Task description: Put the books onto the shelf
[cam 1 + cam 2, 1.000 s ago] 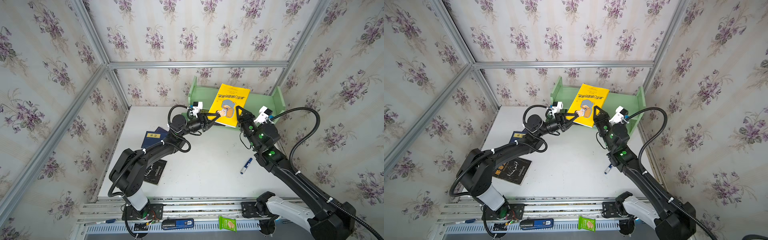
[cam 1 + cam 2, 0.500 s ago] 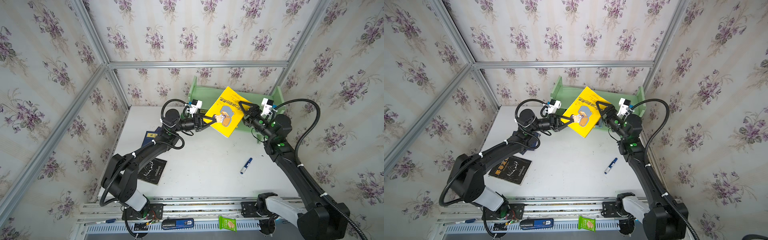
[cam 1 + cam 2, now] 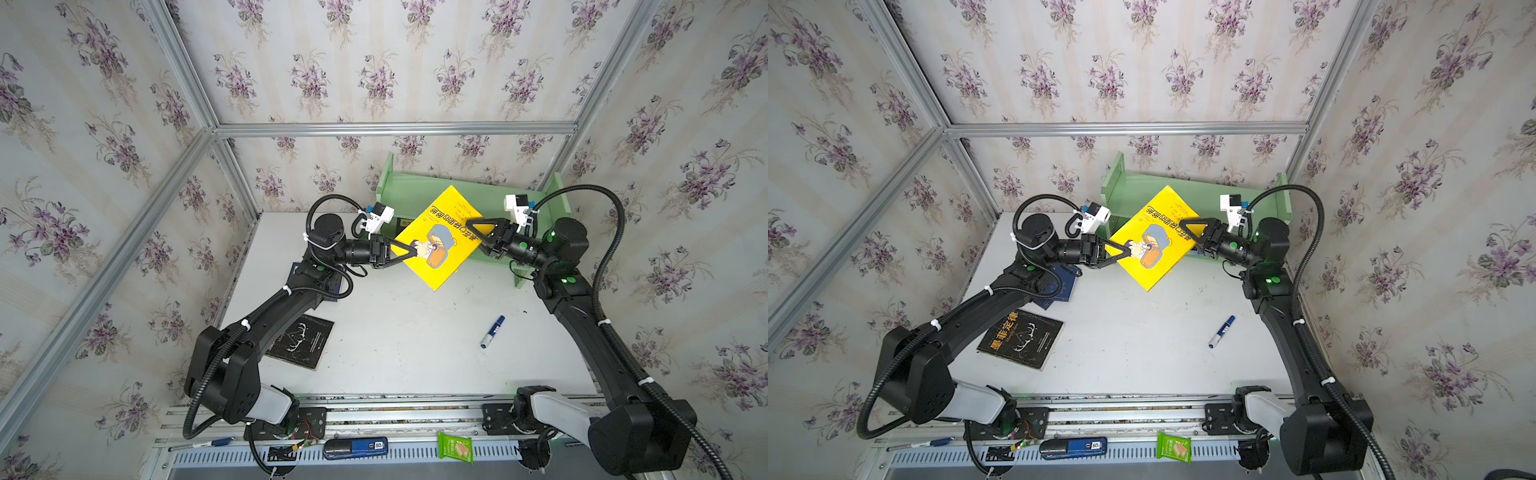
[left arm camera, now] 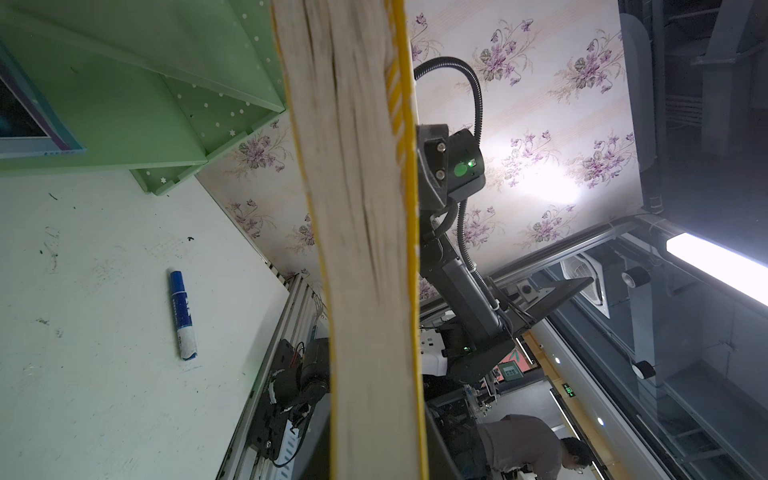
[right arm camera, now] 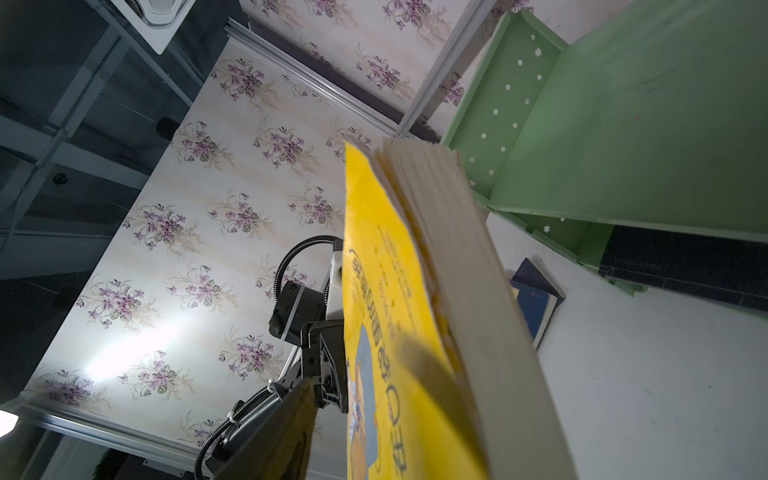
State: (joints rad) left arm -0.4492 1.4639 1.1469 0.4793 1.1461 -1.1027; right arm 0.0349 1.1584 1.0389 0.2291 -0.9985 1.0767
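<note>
Overhead pair; wrist views apparently near book [image 4: 361, 249]

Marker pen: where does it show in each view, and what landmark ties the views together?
Top view: marker pen on the table, right of centre.
Top view: same place.
Left wrist: on the table, nothing touching it.
Right wrist: not in it.
Shared landmark: the green shelf, in all four.

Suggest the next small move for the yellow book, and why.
Probably close the right pincer on the yellow book: its jaws straddle the edge with a gap, while the left pincer alone clamps it, tilted near the shelf.
</note>
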